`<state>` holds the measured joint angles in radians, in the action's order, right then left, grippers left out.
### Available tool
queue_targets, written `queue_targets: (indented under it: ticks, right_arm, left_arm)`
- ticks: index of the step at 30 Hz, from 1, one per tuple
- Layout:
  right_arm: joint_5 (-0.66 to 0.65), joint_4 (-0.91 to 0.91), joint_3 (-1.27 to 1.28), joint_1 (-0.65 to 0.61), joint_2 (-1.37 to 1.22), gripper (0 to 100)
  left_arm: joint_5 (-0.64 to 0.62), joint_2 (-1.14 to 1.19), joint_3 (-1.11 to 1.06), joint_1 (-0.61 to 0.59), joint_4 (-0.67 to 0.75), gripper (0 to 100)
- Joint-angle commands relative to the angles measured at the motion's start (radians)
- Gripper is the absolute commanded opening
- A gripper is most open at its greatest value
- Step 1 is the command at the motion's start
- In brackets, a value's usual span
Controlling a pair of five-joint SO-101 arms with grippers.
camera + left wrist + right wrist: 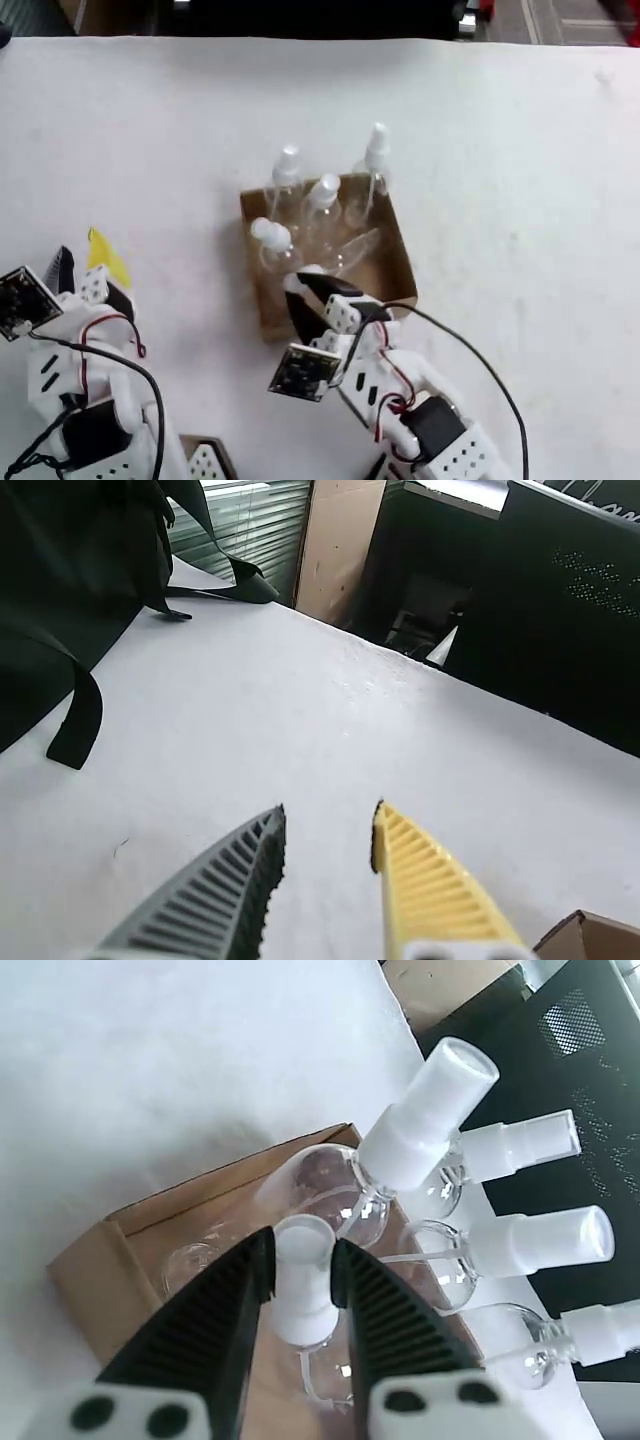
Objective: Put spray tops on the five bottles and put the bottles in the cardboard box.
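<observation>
Probably placing the fifth bottle (330, 1360) in the box (130, 1240): right gripper (300, 1245) clamped on its spray top (300, 1295), left gripper (328, 815) agape. Next, unclamp and lift clear.

white table (520, 150), black fabric (60, 580) with a strap on its edge, brown board (340, 550) behind

Left gripper (328, 820): yours hangs over the near-left corner of the table (500, 150), spread apart.
Right gripper (300, 1250): yours sits mid-table by the near edge, clamped on a spray top (303, 1290).
</observation>
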<state>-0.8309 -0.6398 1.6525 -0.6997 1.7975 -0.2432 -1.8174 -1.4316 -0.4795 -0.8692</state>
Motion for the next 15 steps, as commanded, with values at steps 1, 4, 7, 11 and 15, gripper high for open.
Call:
queue_targets:
  ticks: [1,4,7,11,15]
  right_arm:
    - [0.002,-0.010,-0.074,0.025,0.007,2.8]
    - [0.002,-0.059,-0.103,0.022,0.007,1.6]
    - [0.002,-0.113,-0.130,0.019,0.007,1.7]
    - [0.002,-0.122,-0.141,0.044,0.007,1.7]
    - [0.002,-0.119,-0.146,0.079,0.007,1.7]
  left_arm:
    - [-0.003,-0.012,-0.002,-0.004,0.032,14]
    - [-0.003,-0.012,-0.002,-0.004,0.034,14]
    - [-0.003,-0.012,-0.002,-0.004,0.034,14]
    - [-0.003,-0.012,-0.002,-0.004,0.034,14]
    - [-0.003,-0.012,-0.002,-0.004,0.034,14]
